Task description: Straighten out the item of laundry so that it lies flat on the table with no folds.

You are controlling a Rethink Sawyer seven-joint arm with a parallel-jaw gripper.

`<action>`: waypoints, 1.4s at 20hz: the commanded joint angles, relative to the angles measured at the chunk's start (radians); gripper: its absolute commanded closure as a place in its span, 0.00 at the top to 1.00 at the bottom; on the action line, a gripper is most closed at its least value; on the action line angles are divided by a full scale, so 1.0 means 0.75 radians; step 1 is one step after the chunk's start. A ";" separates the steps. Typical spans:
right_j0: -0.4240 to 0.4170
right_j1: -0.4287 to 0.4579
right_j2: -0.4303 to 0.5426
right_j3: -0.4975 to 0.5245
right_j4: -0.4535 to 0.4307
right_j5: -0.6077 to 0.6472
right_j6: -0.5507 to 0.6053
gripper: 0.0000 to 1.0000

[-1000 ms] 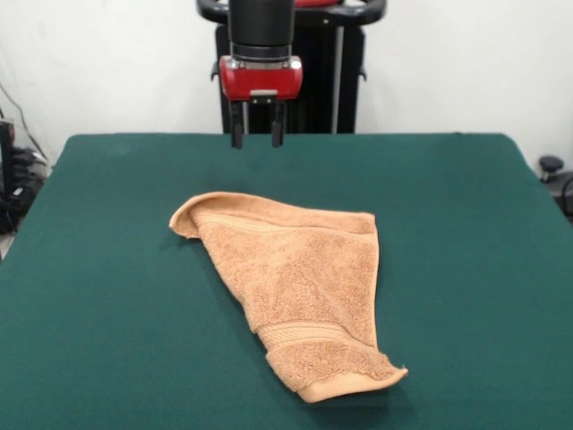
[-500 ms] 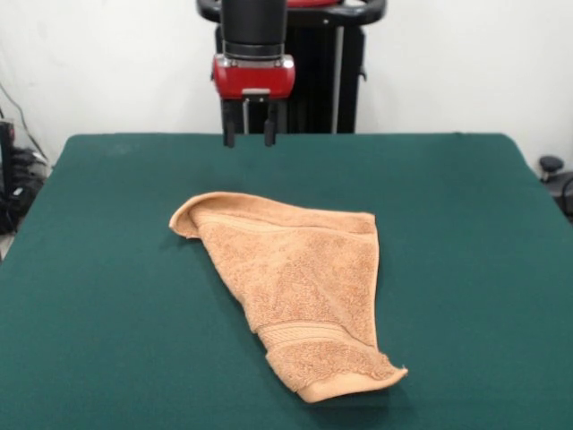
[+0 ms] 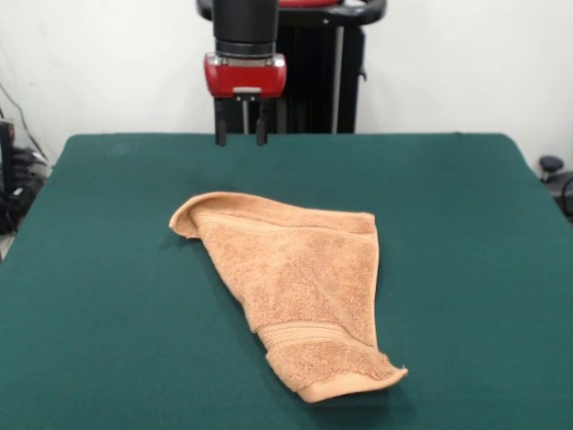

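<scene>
The orange-tan terry towel [image 3: 300,282] lies on the dark green table [image 3: 107,269] near its middle, in a roughly triangular outline. Its left corner is curled over, and a woven band crosses it near the hemmed end closest to the camera. My gripper [image 3: 241,136] hangs from the red and black arm above the table's far edge, behind and left of the towel. Its two dark fingers [image 3: 220,133] point down with a gap between them. It is open and holds nothing.
The robot's black pedestal [image 3: 313,72] stands behind the table's far edge. Cables and dark gear [image 3: 13,179] sit off the table's left side, and a small dark object [image 3: 551,166] sits off its right side.
My gripper has moved a little to the left over the two earlier frames. The towel has not moved.
</scene>
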 commanded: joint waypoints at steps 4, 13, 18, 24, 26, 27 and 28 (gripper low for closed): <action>0.013 -0.014 0.176 -0.055 -0.007 0.039 0.130 1.00; -0.029 -0.042 0.234 -0.024 -0.029 0.060 0.099 1.00; -0.039 0.070 0.208 -0.085 -0.066 -0.008 0.100 1.00; -0.070 0.234 0.214 -0.198 -0.135 -0.078 0.081 1.00; -0.085 0.217 0.230 -0.191 -0.135 -0.046 0.083 1.00; -0.092 0.214 0.234 -0.191 -0.133 -0.030 0.083 1.00; -0.102 0.209 0.241 -0.194 -0.132 -0.016 0.081 1.00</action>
